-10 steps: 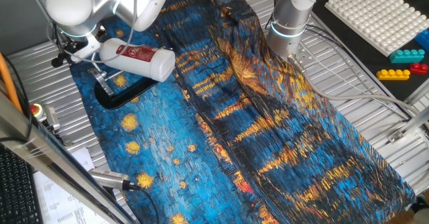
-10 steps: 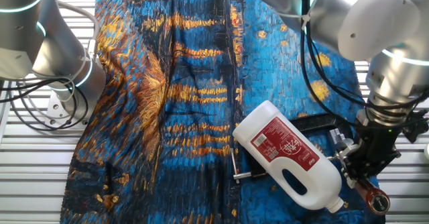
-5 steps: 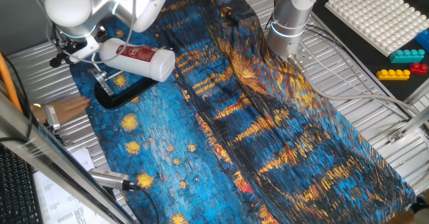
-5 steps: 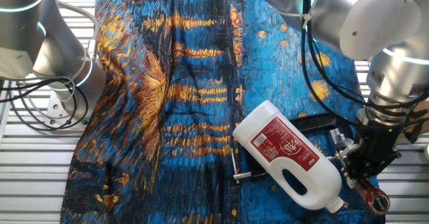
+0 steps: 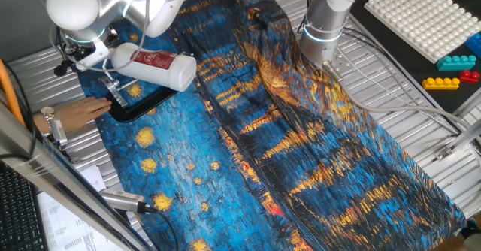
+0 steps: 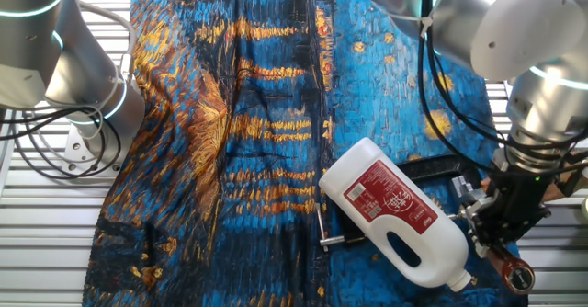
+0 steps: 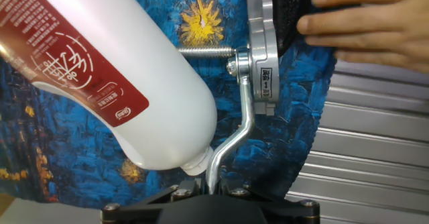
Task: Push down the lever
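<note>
- Hovering at the table's left edge, my gripper (image 6: 501, 243) meets the lever (image 7: 231, 143); I cannot tell its jaws' spread.
- White bottle (image 5: 154, 65) and a hand (image 5: 71, 114) crowd it.

Two opposite overhead views; hand view close on the bottle (image 7: 100, 70).

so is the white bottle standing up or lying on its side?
On its side. The white bottle lies lengthwise across the black clamp base on the blue cloth, red label facing up, neck end beside the gripper.
</note>
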Robot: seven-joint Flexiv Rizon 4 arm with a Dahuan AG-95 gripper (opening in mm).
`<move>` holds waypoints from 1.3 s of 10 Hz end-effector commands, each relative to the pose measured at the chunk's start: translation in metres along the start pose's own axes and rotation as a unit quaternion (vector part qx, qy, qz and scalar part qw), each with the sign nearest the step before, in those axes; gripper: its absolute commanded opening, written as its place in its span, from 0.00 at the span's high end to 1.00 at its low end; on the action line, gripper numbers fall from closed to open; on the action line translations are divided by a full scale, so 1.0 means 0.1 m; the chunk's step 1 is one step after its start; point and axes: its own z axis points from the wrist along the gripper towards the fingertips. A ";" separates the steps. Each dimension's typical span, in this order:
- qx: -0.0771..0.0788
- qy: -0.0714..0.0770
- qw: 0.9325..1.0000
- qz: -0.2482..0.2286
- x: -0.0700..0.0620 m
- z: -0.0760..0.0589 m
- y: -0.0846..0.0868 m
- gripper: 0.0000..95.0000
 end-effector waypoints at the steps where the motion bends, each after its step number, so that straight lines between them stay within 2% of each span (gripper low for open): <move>1: 0.002 0.010 1.000 -0.010 -0.04 -0.01 -0.01 1.00; 4: 0.000 0.026 0.999 -0.018 -0.04 -0.06 0.01 1.00; 5: 0.004 0.029 0.999 -0.025 -0.03 -0.09 0.02 1.00; 7: 0.014 0.029 0.999 -0.034 -0.05 -0.09 0.01 1.00; 13: 0.018 0.041 0.999 -0.029 -0.10 -0.13 0.01 1.00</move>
